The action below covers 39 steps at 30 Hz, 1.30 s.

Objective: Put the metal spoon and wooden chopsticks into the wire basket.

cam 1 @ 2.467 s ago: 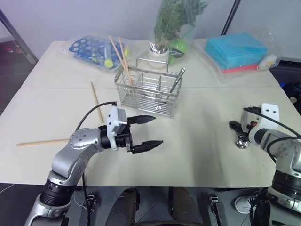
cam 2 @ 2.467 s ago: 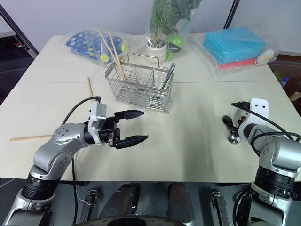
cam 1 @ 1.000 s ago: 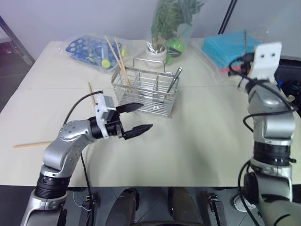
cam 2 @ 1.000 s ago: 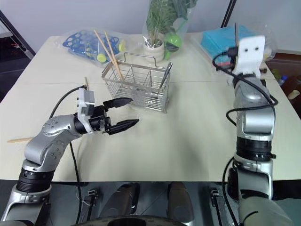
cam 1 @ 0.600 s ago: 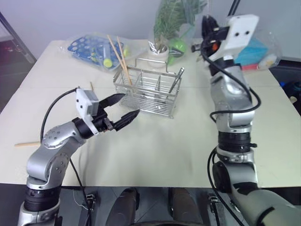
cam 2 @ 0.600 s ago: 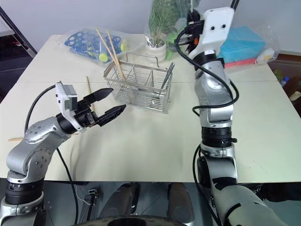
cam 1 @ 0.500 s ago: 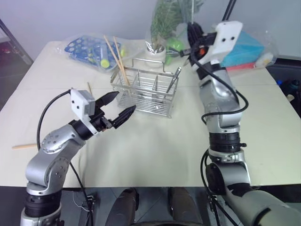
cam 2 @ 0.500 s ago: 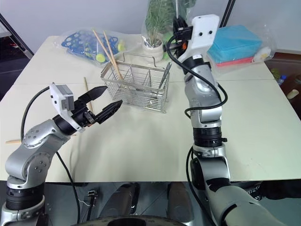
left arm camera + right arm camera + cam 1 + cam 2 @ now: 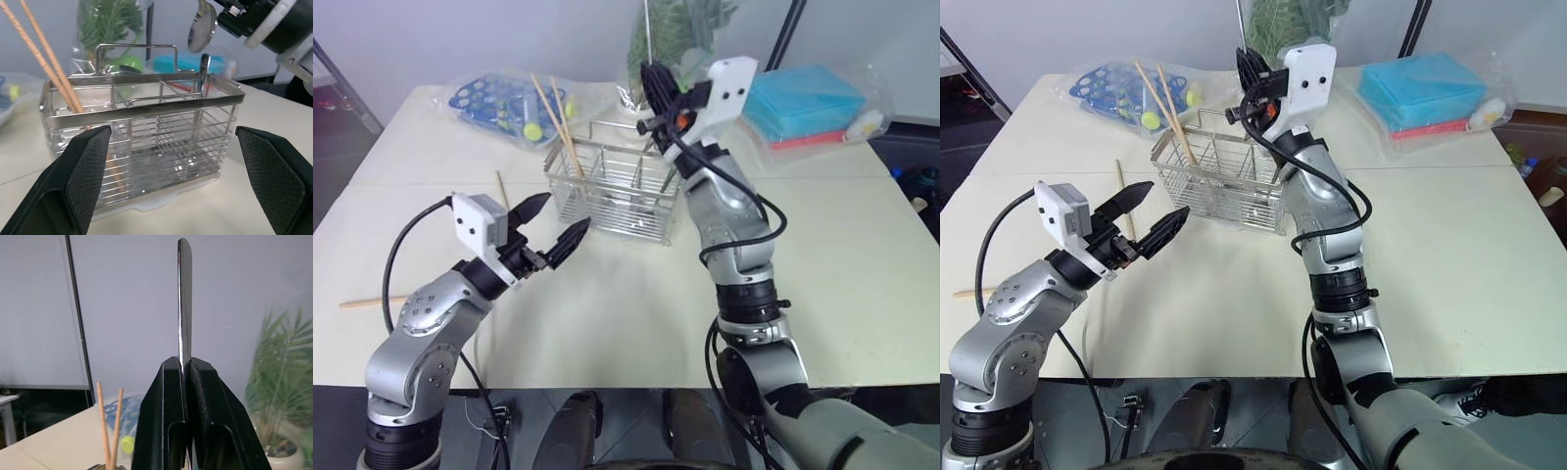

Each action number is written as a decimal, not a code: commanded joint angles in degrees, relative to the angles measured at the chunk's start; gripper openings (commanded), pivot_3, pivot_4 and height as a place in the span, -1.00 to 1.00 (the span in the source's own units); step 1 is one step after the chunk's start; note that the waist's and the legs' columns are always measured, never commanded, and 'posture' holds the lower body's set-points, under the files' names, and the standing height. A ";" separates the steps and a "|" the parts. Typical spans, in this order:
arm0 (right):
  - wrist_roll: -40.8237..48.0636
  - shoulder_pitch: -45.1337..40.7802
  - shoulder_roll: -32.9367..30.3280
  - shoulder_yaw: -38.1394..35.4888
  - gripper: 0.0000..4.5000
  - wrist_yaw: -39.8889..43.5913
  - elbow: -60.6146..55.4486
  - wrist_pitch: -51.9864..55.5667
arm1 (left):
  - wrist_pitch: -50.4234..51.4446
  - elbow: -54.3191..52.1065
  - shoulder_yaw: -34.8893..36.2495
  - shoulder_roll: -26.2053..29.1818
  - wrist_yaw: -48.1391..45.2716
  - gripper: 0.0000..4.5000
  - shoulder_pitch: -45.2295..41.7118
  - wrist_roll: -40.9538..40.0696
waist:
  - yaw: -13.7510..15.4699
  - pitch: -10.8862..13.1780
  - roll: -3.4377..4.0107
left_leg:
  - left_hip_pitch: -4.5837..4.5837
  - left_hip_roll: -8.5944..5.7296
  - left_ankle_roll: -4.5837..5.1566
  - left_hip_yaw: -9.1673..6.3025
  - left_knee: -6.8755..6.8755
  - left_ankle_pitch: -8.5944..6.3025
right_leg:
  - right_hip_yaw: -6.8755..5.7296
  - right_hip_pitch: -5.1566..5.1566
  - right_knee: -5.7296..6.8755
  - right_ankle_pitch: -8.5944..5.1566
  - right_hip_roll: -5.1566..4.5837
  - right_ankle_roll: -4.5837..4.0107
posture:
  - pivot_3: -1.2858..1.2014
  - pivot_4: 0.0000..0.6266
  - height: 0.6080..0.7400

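My right gripper [image 9: 652, 78] is shut on the metal spoon [image 9: 184, 298], held upright over the far side of the wire basket [image 9: 607, 191]. The spoon's handle rises past the fingertips, and its bowl [image 9: 202, 27] hangs above the basket's right-hand compartment. Two wooden chopsticks [image 9: 560, 113] lean in the basket's left compartment. Another chopstick [image 9: 502, 188] lies on the table beside the basket, and one more [image 9: 372, 302] lies near the left edge. In front of the basket's left end, my left gripper [image 9: 556, 223] is open and holds nothing.
A metal utensil handle [image 9: 203, 66] stands in the basket's right compartment. Behind the basket are a bagged blue tray [image 9: 499, 98], a bagged potted plant [image 9: 675, 39] and a bagged blue box [image 9: 808, 98].
My right arm has swung left from the table's right side to above the basket, carrying the spoon. The left gripper has moved to the left and turned toward the basket, still open.
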 commanded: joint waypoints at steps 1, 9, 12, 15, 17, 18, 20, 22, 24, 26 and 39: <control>1.05 0.43 0.55 0.15 -0.98 0.25 -2.88 0.07 | 0.10 -2.88 0.77 0.59 1.02 0.91 -1.07 -0.79 | 0.02 0.00 0.00 | 0.00 0.00 0.00 0.00 0.00 0.00 | 0.00 0.00 0.00 0.00 0.00 0.00 | 0.03 -0.52 1.00; 1.25 3.08 0.03 -0.10 -0.98 -0.33 -4.60 1.33 | 1.82 -2.96 0.50 1.07 2.40 0.91 -3.47 -1.48 | -0.06 0.00 0.00 | 0.00 0.00 -0.01 0.00 -0.02 0.00 | 0.00 -0.03 0.00 0.00 0.00 0.00 | 0.03 -0.52 1.00; 1.29 3.70 -0.02 -0.02 -0.98 -0.59 -5.23 1.70 | 2.33 -2.83 0.88 1.46 1.87 0.91 -3.80 -2.08 | -0.06 0.00 0.00 | 0.00 0.00 -0.01 0.01 -0.03 0.01 | 0.00 -0.03 0.00 0.00 0.00 0.00 | 0.03 -0.52 1.00; 1.32 3.92 -0.07 -0.06 -0.98 -0.79 -5.50 1.90 | 2.74 -2.83 1.22 2.34 0.88 0.91 -3.89 -3.25 | -0.05 0.00 0.00 | -0.01 0.00 -0.01 0.01 -0.06 0.01 | 0.00 -0.05 0.00 0.00 0.00 0.00 | 0.03 -0.52 1.00; 1.33 3.99 -0.10 -0.08 -0.98 -0.85 -5.61 1.98 | 3.07 -2.98 1.57 3.37 -0.16 0.91 -3.80 -4.30 | -0.06 0.00 0.00 | -0.01 0.00 -0.02 0.01 -0.07 0.01 | 0.00 -0.05 0.00 0.00 0.00 0.00 | 0.03 -0.52 1.00; 1.33 4.01 -0.11 -0.07 -0.98 -0.89 -5.66 2.01 | 3.19 -3.03 1.79 3.83 -0.55 0.91 -3.69 -4.77 | -0.06 0.00 0.00 | 0.00 0.01 -0.02 0.01 -0.08 0.01 | 0.00 -0.06 0.00 0.00 0.00 0.00 | 0.03 -0.52 1.00; 1.33 4.05 -0.11 -0.09 -0.98 -0.97 -5.72 2.05 | 3.37 -3.00 2.15 4.64 -1.03 0.91 -3.41 -5.45 | -0.05 0.00 0.00 | 0.00 0.01 -0.02 0.01 -0.11 0.01 | 0.00 -0.06 0.00 0.00 0.00 0.00 | 0.03 -0.52 1.00; 1.32 4.09 -0.09 -0.11 -0.98 -1.05 -5.75 2.09 | 3.36 -2.85 2.49 5.36 -1.61 0.91 -2.97 -5.88 | -0.06 0.00 0.00 | 0.00 0.01 -0.02 0.01 -0.12 0.01 | 0.00 -0.06 0.00 0.00 0.00 0.00 | 0.03 -0.52 1.00; 1.31 4.14 -0.09 -0.11 -0.98 -1.11 -5.78 2.10 | 3.31 -2.70 2.72 5.99 -2.07 0.91 -2.43 -6.22 | -0.07 0.00 0.00 | 0.00 0.01 -0.03 0.00 -0.13 0.02 | 0.00 -0.07 0.00 0.00 0.00 0.00 | 0.03 -0.52 1.00; 1.32 4.05 -0.12 -0.16 -0.98 -1.14 -5.65 2.08 | 3.64 -2.58 2.79 6.68 -2.49 0.91 -1.90 -6.51 | -0.05 0.00 0.00 | -0.01 0.01 -0.03 0.01 -0.14 0.02 | 0.00 -0.08 0.00 0.00 0.00 0.00 | 0.03 -0.52 1.00; 1.30 4.23 0.13 0.01 -0.98 -1.32 -5.46 1.85 | 3.65 -2.59 1.98 8.94 -4.04 0.91 0.81 -5.03 | -0.03 0.00 0.00 | -0.02 0.01 -0.04 0.00 -0.19 0.02 | 0.01 -0.13 0.00 0.00 0.00 -0.01 | 0.03 -0.52 1.00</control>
